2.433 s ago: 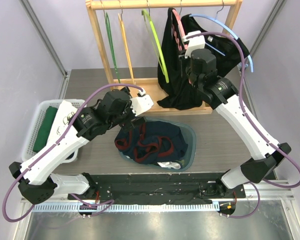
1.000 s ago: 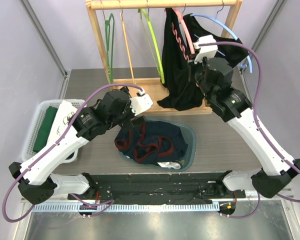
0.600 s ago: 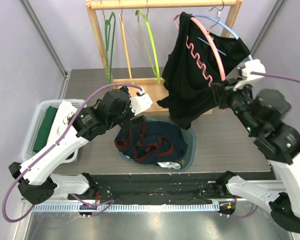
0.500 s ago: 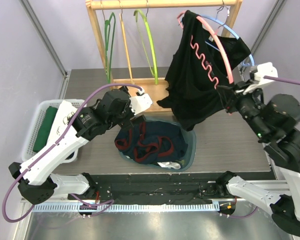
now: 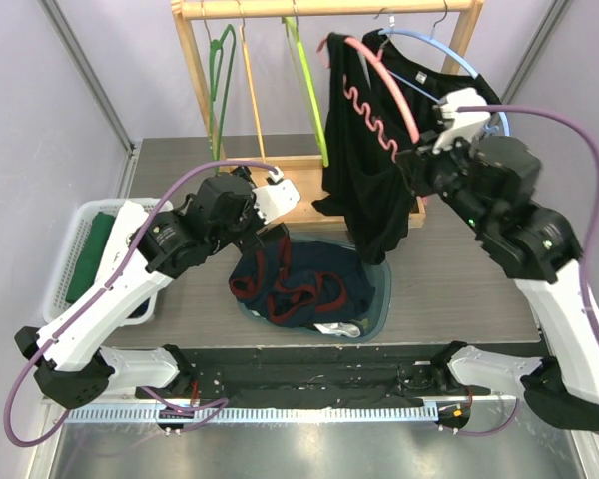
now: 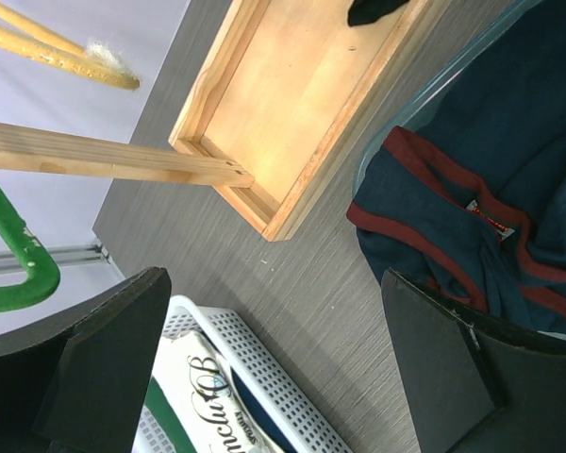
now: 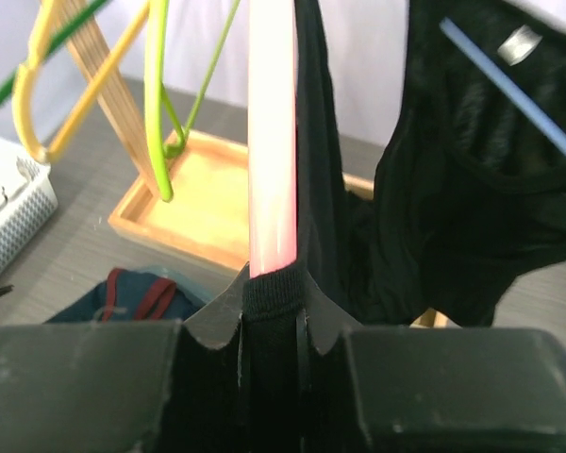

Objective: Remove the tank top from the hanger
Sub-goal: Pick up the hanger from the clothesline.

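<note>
- Pinches tight with right gripper on the lower end of the pink hanger, black tank top fabric trapped alongside, probably to tilt both away from the wooden rack.
- Holds left gripper spread wide and empty above the basin of navy clothes, seemingly ready to receive cloth.
- Leaves tank top draped over the pink hanger beside the blue hanger, not yet off.

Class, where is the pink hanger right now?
Top external view, right half of the wooden rack: the pink hanger sits inside the black tank top, between the lime-green hanger and the blue hanger, its lower end at the right gripper.
</note>
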Controlling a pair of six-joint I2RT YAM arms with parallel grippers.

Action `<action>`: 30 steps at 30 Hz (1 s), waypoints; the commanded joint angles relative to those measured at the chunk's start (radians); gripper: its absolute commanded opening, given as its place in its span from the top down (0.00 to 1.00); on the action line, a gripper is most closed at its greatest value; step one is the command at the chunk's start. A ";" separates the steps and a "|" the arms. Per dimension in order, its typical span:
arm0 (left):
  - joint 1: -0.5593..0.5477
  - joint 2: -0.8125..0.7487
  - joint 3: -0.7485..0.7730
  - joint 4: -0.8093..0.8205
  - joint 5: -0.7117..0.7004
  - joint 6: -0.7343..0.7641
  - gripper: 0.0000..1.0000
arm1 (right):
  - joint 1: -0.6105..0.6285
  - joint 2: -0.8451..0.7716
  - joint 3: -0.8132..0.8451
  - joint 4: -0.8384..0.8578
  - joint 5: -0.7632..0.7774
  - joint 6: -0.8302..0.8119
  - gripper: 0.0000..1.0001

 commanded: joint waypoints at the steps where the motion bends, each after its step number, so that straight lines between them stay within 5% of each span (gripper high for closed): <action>1: 0.005 -0.032 0.016 0.022 -0.002 0.014 0.00 | 0.004 0.007 -0.014 0.182 -0.030 -0.001 0.99; 15: 0.007 -0.026 -0.021 0.039 0.004 0.004 0.00 | 0.061 0.173 0.086 0.346 -0.049 -0.021 0.99; 22: 0.007 -0.023 -0.029 0.042 0.009 0.001 0.00 | 0.265 0.263 0.135 0.356 0.099 -0.123 0.99; 30: 0.008 -0.035 -0.043 0.046 0.009 0.003 0.00 | 0.297 0.213 0.104 0.360 0.221 -0.157 0.99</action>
